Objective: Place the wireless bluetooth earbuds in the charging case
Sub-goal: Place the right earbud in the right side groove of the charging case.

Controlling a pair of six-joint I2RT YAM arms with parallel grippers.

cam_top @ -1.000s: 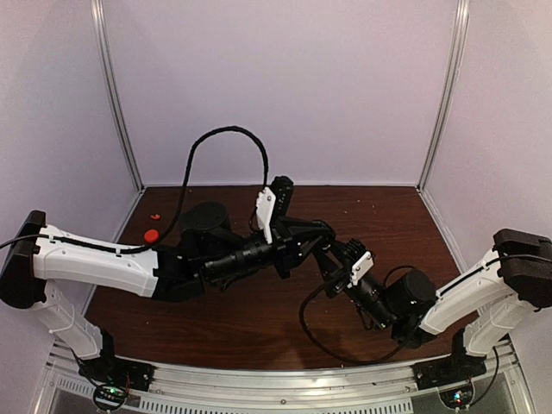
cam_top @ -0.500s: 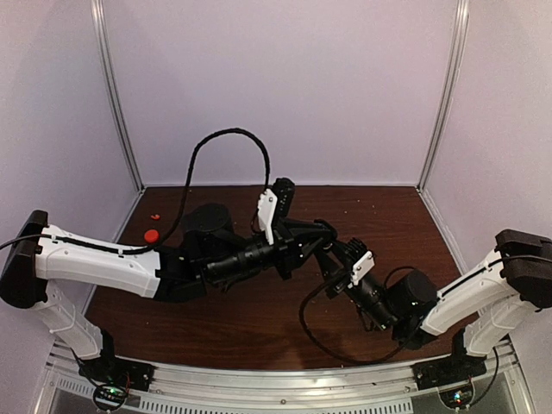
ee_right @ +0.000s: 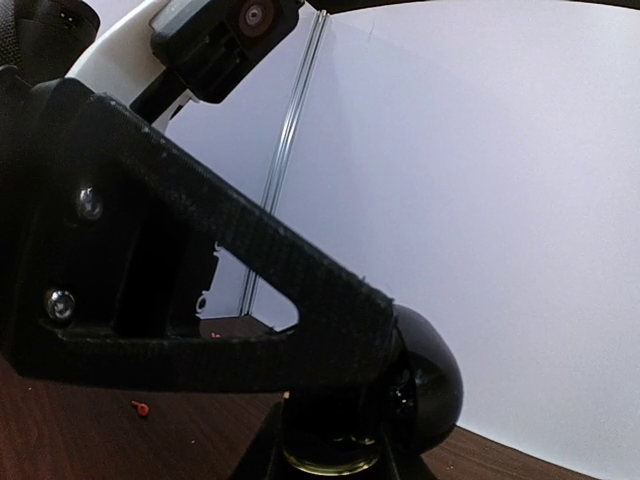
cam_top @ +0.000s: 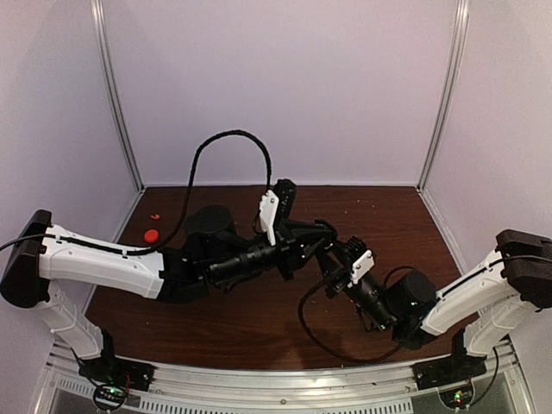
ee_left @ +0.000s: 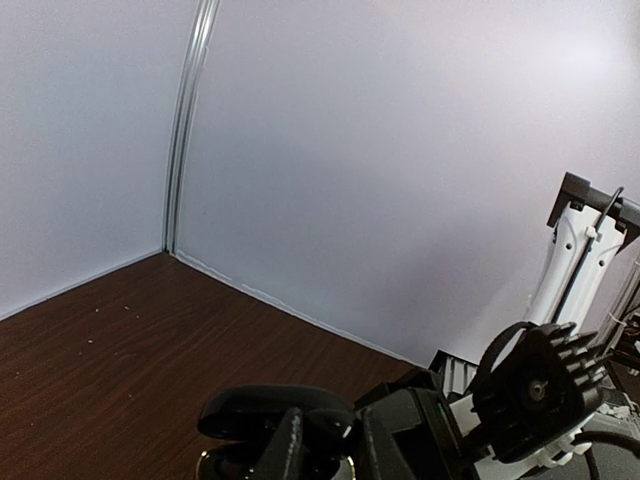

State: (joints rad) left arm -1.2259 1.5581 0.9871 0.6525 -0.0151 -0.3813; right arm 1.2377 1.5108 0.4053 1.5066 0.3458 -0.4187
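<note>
The left pincer (cam_top: 323, 235) and the right pincer (cam_top: 330, 264) are set tip to tip over the middle of the bench (cam_top: 392, 226), the left arm being stretched in from the left and the right arm from the near right. The charging case (ee_right: 428, 385) is gripped between them. In the right wrist view it is seen as a glossy black dome with a gold-coloured ring beneath it. In the left wrist view the case (ee_left: 272, 408) is seen edge-on as a low black cap at the fingertips. Both pincers are closed almost fully. The left pincer is clamped on the case, with one of its fingers (ee_right: 330, 300) laid across the top of the dome. The right pincer is closed on the lower part by the ring, though its own fingertips are largely hidden there. From above, the case is covered by the two pincers and cannot be made out. Well apart from them, near the far left corner of the bench, a tiny red earbud (cam_top: 155, 216) is seen lying. A larger red round piece (cam_top: 151, 235) lies just in front of it, close to the left arm's white link; what that piece belongs to cannot be told. A black cable (cam_top: 228, 134) is looped high above the left arm.
</note>
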